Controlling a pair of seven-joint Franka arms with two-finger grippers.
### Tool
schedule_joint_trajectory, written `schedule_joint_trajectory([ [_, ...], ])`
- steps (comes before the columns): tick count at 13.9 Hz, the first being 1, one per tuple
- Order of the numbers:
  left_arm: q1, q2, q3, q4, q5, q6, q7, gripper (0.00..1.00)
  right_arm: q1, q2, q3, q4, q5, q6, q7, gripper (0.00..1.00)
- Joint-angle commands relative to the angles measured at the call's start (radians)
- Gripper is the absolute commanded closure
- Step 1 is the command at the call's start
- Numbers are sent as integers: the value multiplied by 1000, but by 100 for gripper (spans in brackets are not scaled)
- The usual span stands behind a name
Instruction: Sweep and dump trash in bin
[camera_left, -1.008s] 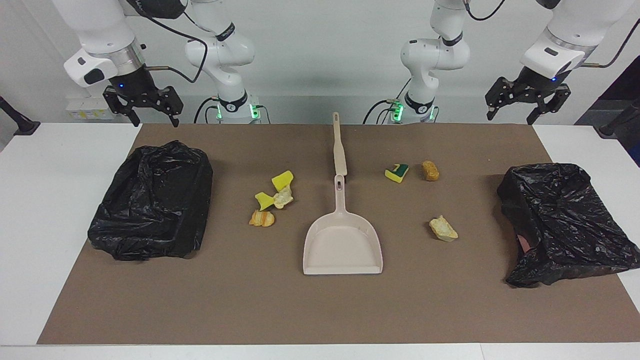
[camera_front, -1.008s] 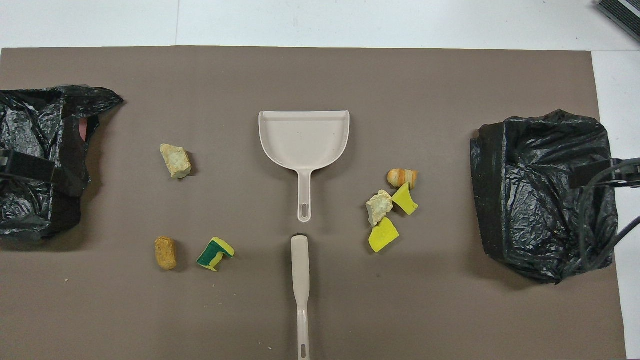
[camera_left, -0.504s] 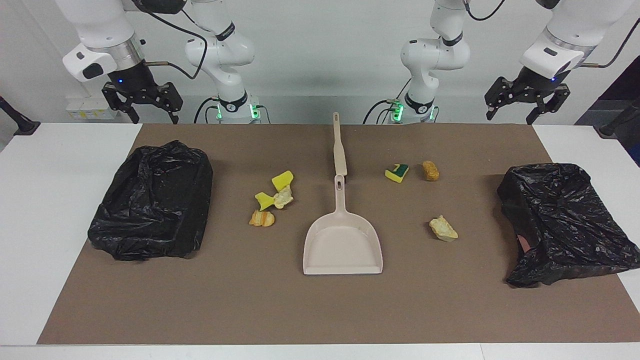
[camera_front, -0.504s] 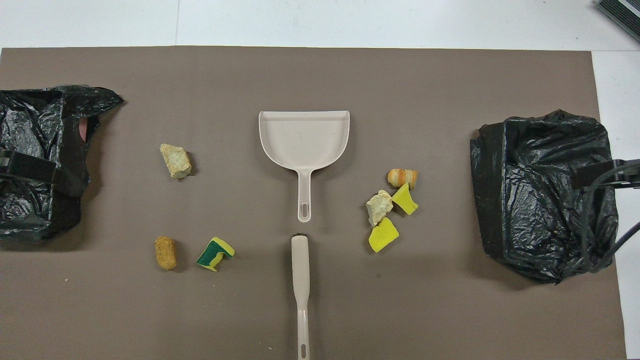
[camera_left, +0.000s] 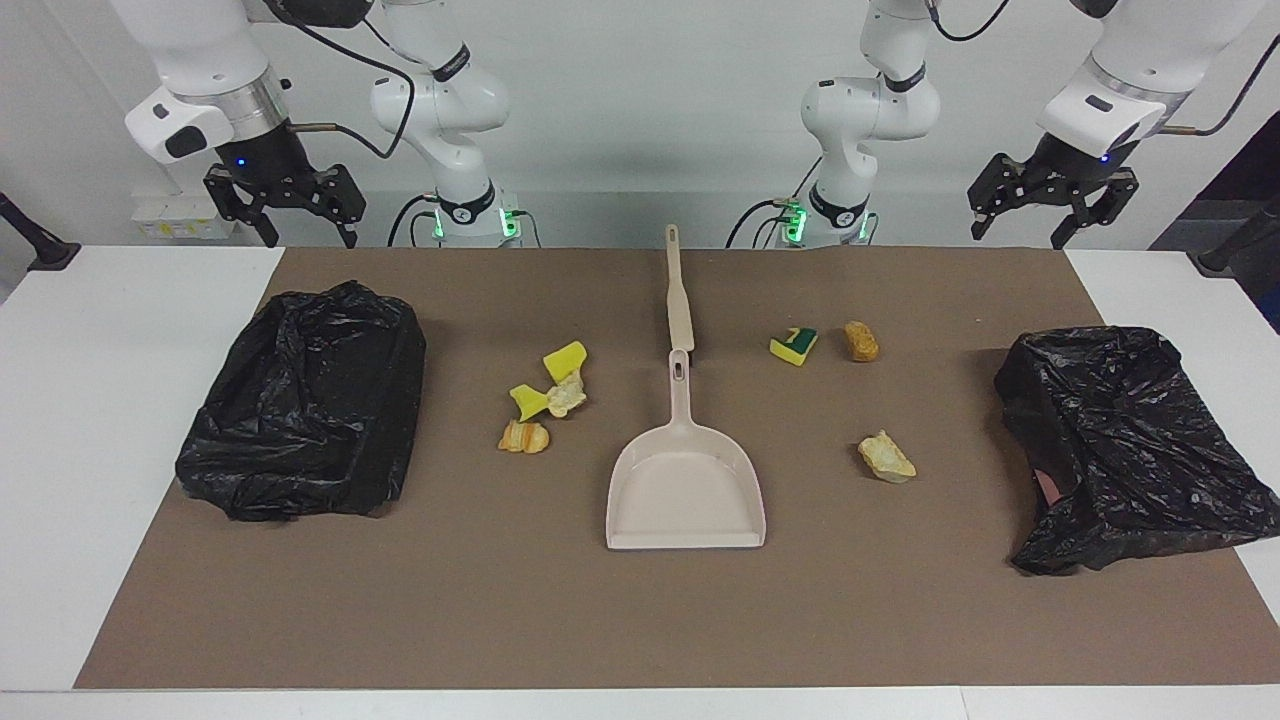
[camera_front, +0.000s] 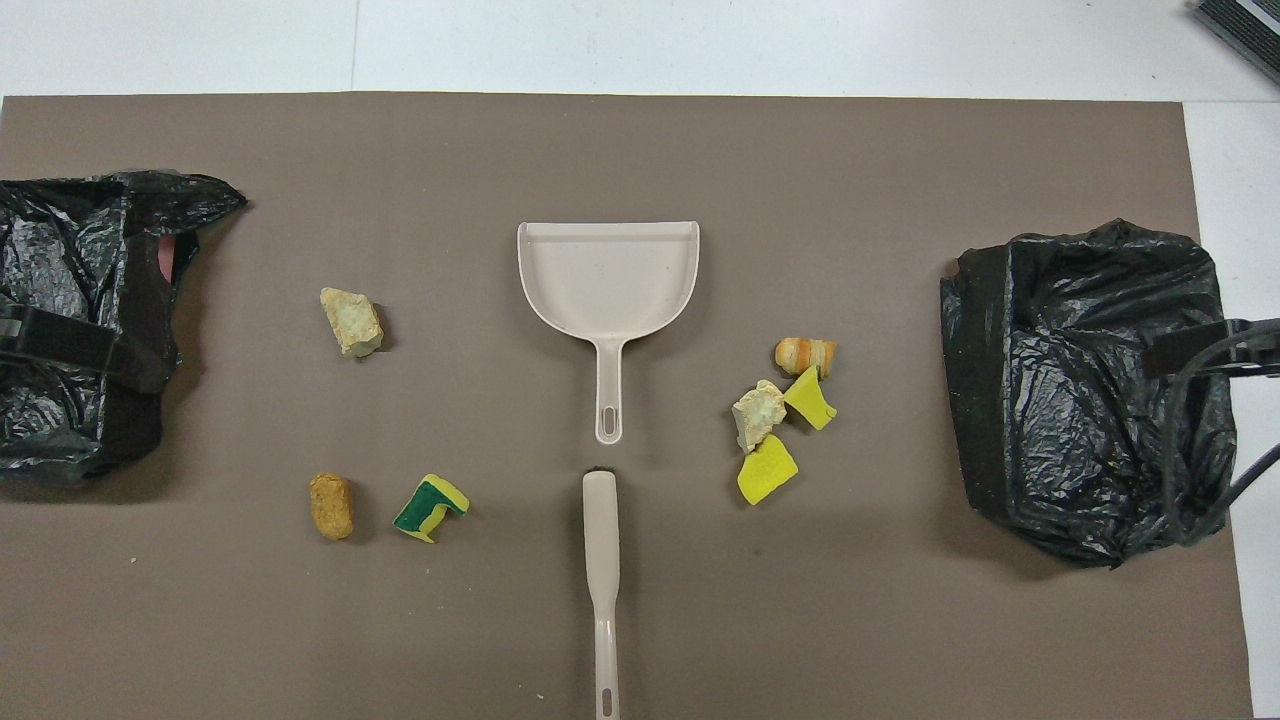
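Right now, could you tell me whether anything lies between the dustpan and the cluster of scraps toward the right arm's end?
Nothing visible does: only bare brown mat separates the dustpan from that cluster of scraps.

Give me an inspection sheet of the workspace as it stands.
Surface: brown mat on a white table.
Job's things: dustpan and brush lie mid-mat, end to end. Four trash scraps toward the right arm's end, three toward the left arm's. Two bins lined with black bags, one at each end.
Clutter: nothing seen.
Grippers: left gripper and right gripper open, raised, holding nothing.
Cables: run along both arms and at the bases.
Surroundings: white wall; dark stands at both table ends.
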Motion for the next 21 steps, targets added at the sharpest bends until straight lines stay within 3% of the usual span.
schedule_joint_trajectory([
  [1, -5, -40, -9, -53, 7, 4, -7, 0, 2, -19, -4, -18, 12, -17, -10, 0],
  [5, -5, -92, -77, -142, 6, 51, -56, 0, 2, -20, -2, -18, 12, -17, -10, 0],
  [8, -7, -172, -174, -307, 6, 125, -139, 0, 2, -20, -2, -18, 12, -18, -10, 0],
  [11, -2, -206, -313, -441, -8, 194, -264, 0, 2, -29, -2, -27, 12, -18, -15, 0],
  [16, -4, -307, -500, -691, -153, 340, -402, 0, 2, -31, -4, -33, 12, -18, -15, 0],
  [21, -7, -292, -749, -847, -221, 519, -583, 0, 2, -31, -4, -33, 12, -20, -17, 0],
])
